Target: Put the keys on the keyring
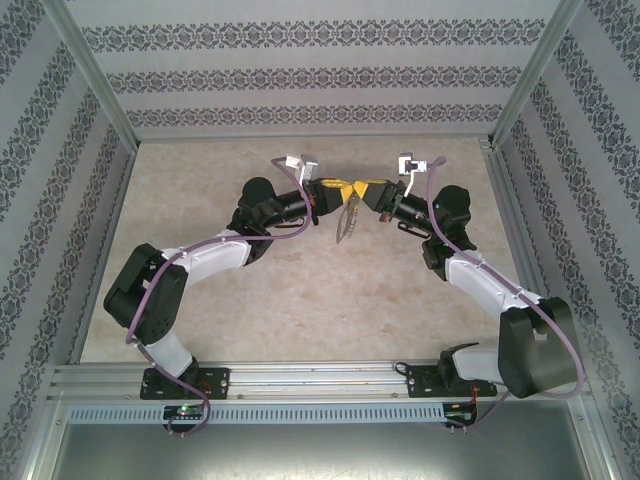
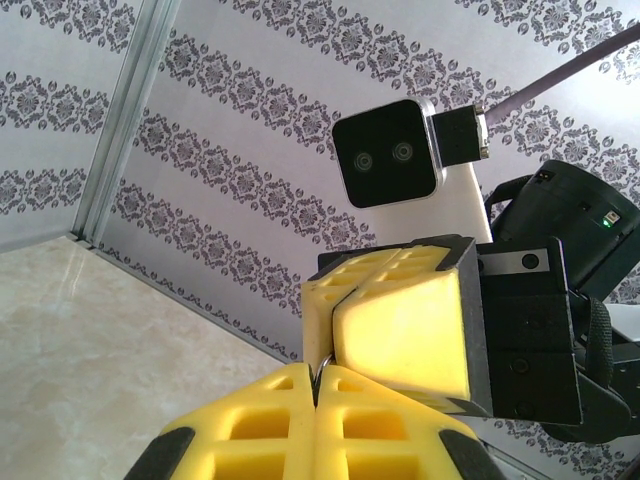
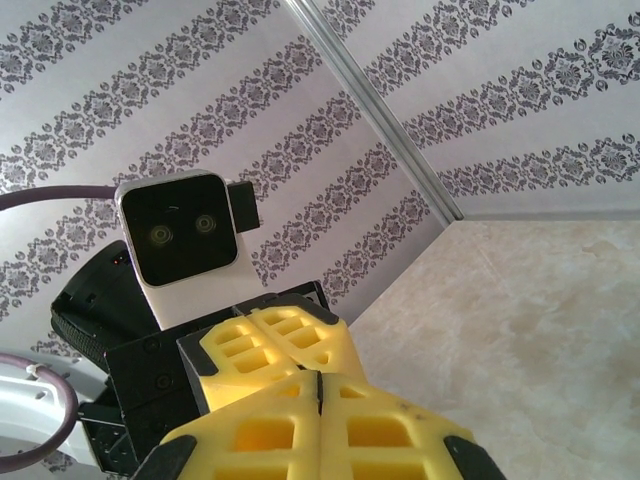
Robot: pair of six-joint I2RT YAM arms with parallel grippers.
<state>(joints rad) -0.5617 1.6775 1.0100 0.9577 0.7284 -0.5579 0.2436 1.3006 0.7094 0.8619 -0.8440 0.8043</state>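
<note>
Fingers (image 2: pixel 250 425) of the left gripper (image 1: pixel 333 188) pressed flat together, yellow pads meeting with no gap, a metal sliver (image 2: pixel 321 368) nipped at the very tip of the seam; too thin and edge-on to identify. Seen from above, left arm (image 1: pixel 200 262) rising from its base at the near-left edge of the table (image 1: pixel 250 320), bent at the elbow, reaching inward to mid-table, gripper held in the air and pointing right. Tip to tip with the right gripper (image 1: pixel 368 190), the two pairs of yellow fingers touching or all but touching at the centre. Just under that meeting point, the keyring (image 1: pixel 347 222): a small grey loop hanging slantwise, upper end by the fingertips, lower end dangling free over the tabletop; cannot tell from above which gripper carries it. From the left wrist, right gripper's fingers (image 2: pixel 400 330) head-on, closed into one yellow block, right wrist camera (image 2: pixel 388 152) above them. From the right wrist, own fingers (image 3: pixel 380 440) shut tight too, seam a plain straight line; left gripper's fingers (image 3: pixel 275 340) just beyond, left wrist camera (image 3: pixel 180 228) over them. Right arm (image 1: pixel 490 290) mirroring the left, up from the near-right base. Patterned walls (image 1: pixel 300 70) on three sides.
</note>
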